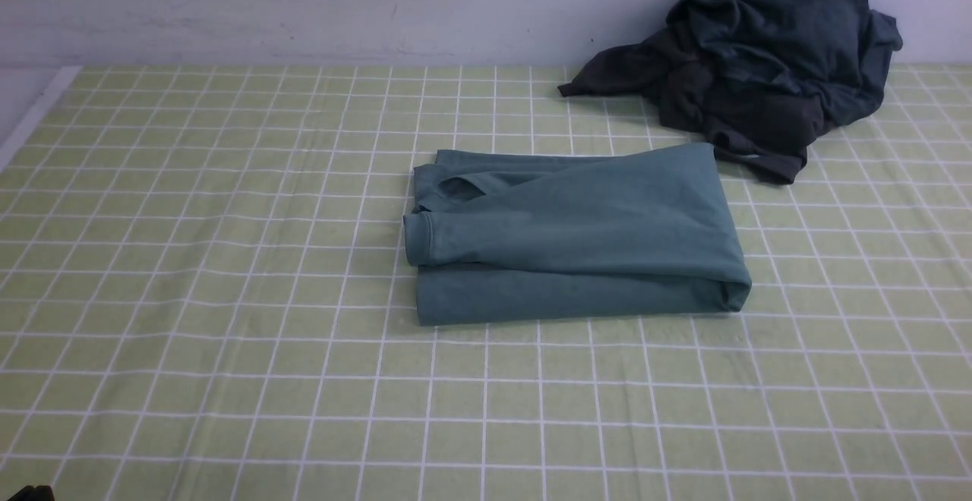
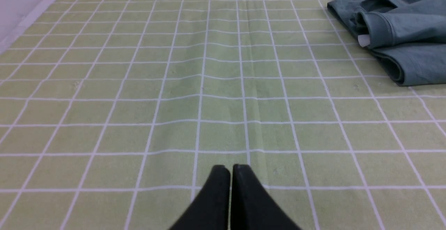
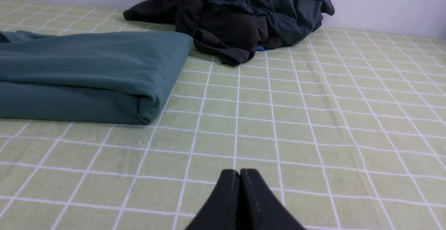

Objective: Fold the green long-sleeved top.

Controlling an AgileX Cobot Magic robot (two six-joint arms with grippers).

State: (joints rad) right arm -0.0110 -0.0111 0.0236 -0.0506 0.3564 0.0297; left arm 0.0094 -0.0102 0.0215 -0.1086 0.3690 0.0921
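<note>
The green long-sleeved top (image 1: 577, 235) lies folded into a compact rectangle in the middle of the checked cloth, a cuffed sleeve laid across its top. In the left wrist view the top (image 2: 400, 38) shows its cuff end with a white label peeking out. The right wrist view shows the top's (image 3: 87, 76) rounded folded edge. My left gripper (image 2: 230, 167) is shut on nothing, low over bare cloth well away from the top. My right gripper (image 3: 239, 171) is also shut and empty, short of the top's corner. Neither gripper shows in the front view.
A heap of dark charcoal and slate garments (image 1: 759, 53) sits at the back right against the wall, close behind the folded top, and it also fills the far side of the right wrist view as the heap (image 3: 240, 17). The table's left edge (image 1: 34, 110) runs along the far left.
</note>
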